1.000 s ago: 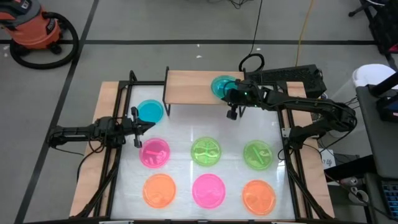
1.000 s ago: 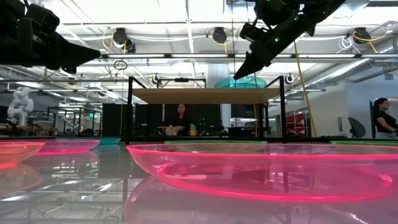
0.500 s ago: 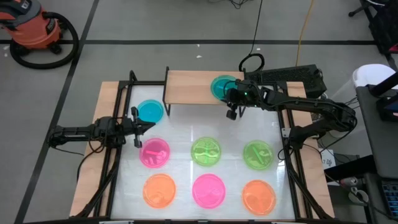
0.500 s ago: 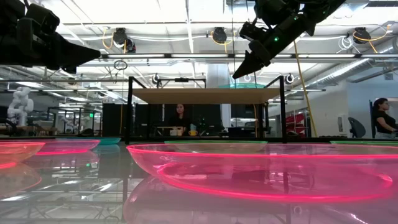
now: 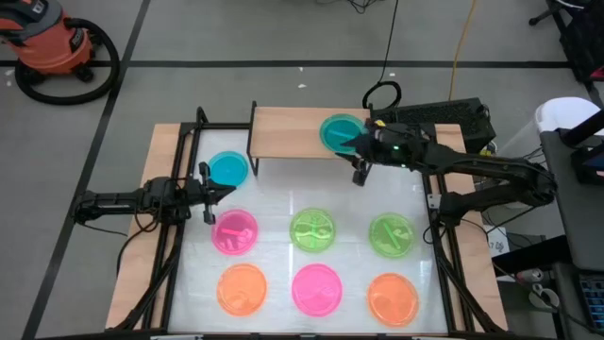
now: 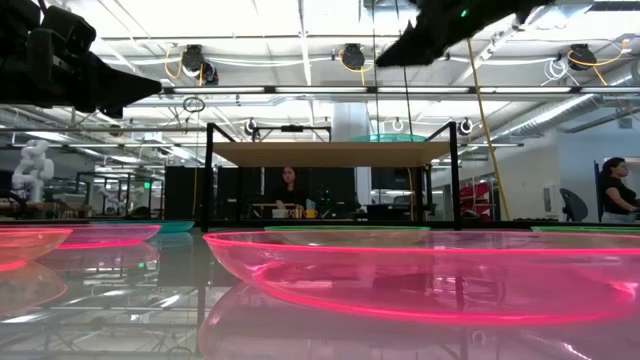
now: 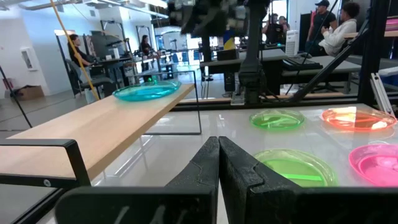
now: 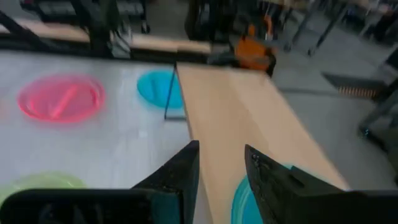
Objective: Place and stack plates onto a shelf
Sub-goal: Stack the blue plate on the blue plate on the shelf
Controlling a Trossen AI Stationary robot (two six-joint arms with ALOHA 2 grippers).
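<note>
My right tool (image 5: 353, 144), fingers parted and empty, hovers beside the translucent blue round plastic plate (image 5: 339, 130) resting on the light wooden shelf (image 5: 293, 132); my left tool (image 5: 219, 191) waits closed.

two blue plates (image 5: 227, 169) (image 5: 340, 131), two pink (image 5: 235, 231) (image 5: 316, 289), two green (image 5: 313, 230) (image 5: 391, 234), two orange (image 5: 242, 289) (image 5: 392, 297), one shelf (image 5: 288, 131).

An orange shop vacuum (image 5: 49, 40) with a black hose sits on the grey floor at the upper left of the high view. A yellow cord (image 5: 460, 47) runs down from the top edge right of centre. In the low view, a person (image 6: 289, 188) sits behind the table at centre, another person (image 6: 614, 188) stands at the far right, and a white robot arm (image 6: 30, 170) stands far left.
</note>
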